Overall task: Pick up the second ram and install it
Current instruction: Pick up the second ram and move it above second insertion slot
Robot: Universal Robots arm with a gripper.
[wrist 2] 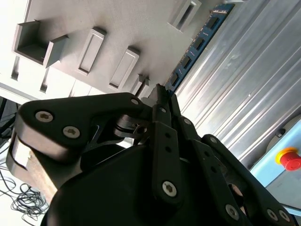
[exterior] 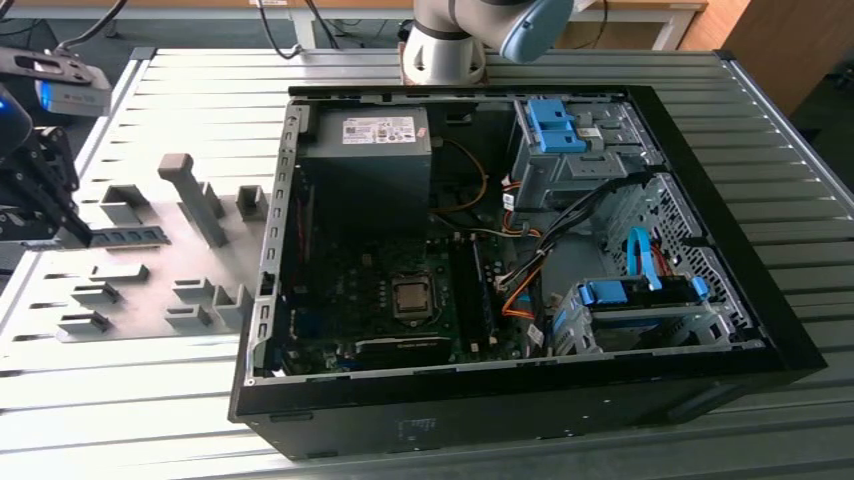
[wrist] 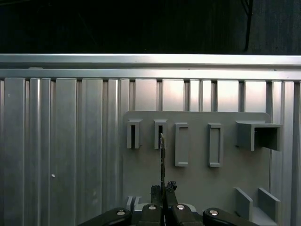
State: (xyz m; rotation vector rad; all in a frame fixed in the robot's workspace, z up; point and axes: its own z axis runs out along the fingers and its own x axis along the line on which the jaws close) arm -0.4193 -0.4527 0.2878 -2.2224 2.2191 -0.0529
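The second ram [exterior: 134, 236] is a thin blue-green stick with dark chips, held in my gripper's closed tips above the side of the grey holder plate [exterior: 147, 300], at the exterior view's left. My black gripper [exterior: 70, 232] is at the stick's near end. In the second wrist view the fingertips [wrist 2: 162, 101] meet on the ram [wrist 2: 197, 42], which runs away from them along the plate's edge. The first wrist view shows the ram [wrist: 162, 157] edge-on, rising from between my gripper's [wrist: 162, 188] closed tips. The stick is lifted off the plate.
An open black computer case [exterior: 721, 250] lies on the ribbed metal table [exterior: 801, 150], with its motherboard [exterior: 400, 300] and long black slots [exterior: 470, 290] exposed. Grey block holders [exterior: 200, 200] stand on the plate. The arm's base [exterior: 447, 45] is behind the case. A red button [wrist 2: 288, 157] sits off the table.
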